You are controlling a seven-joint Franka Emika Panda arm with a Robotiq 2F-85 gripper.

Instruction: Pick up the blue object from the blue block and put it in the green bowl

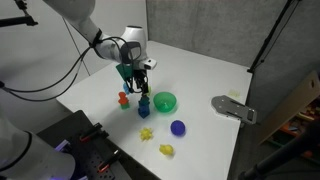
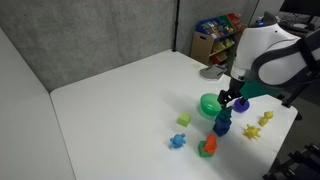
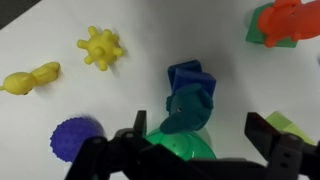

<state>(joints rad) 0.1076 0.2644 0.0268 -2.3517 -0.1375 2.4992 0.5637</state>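
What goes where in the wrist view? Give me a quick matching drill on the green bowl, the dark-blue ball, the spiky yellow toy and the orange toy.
Match each thing to its place in the wrist view.

1. green bowl
2. dark-blue ball
3. spiky yellow toy
4. orange toy

A. top right corner
B. lower left
C. bottom centre
D. upper left

Pairs: 1-C, 2-B, 3-D, 4-A.

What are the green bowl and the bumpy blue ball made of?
The green bowl looks like smooth hard plastic: one bright, even colour, thin rim. The blue ball looks like soft rubber or plastic, matte, covered in tiny bumps; the pictures leave that open.
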